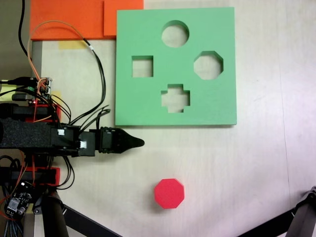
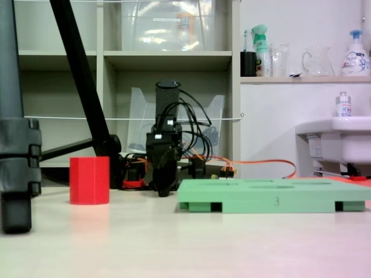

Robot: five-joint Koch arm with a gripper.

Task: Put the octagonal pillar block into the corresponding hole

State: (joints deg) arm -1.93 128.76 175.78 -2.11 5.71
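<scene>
- Fixed view from above: the green foam board (image 1: 176, 69) lies flat on the pale table (image 1: 247, 173), in the upper middle of the picture. It carries four cutouts: a round one at the top, a square one at the left, a cross-shaped one at the bottom, and the corresponding hole (image 1: 208, 65), eight-sided, at the right. All four are empty.
- Same view: the octagonal pillar block (image 1: 169, 193) stands on the table below the board, well apart from it and from the arm, its eight-sided face up.
- Same view: the arm reaches in from the left edge; the gripper (image 1: 136, 142) tapers to a single dark point just below the board's lower-left corner, touching nothing. The jaws appear drawn together, with no gap and nothing between them.
- Same view: two orange foam sheets (image 1: 74, 17) lie beyond the board's upper-left corner.
- Fixed view at table level: the block (image 2: 89, 180) stands upright at the left, the board (image 2: 272, 194) lies at the right, and the gripper (image 2: 164, 190) hangs between them, farther back, tip close to the table. A black tripod leg (image 2: 17, 162) stands near at the left.
- Progress: nothing is done yet. Approach, grasp, carry and insertion all remain.
</scene>
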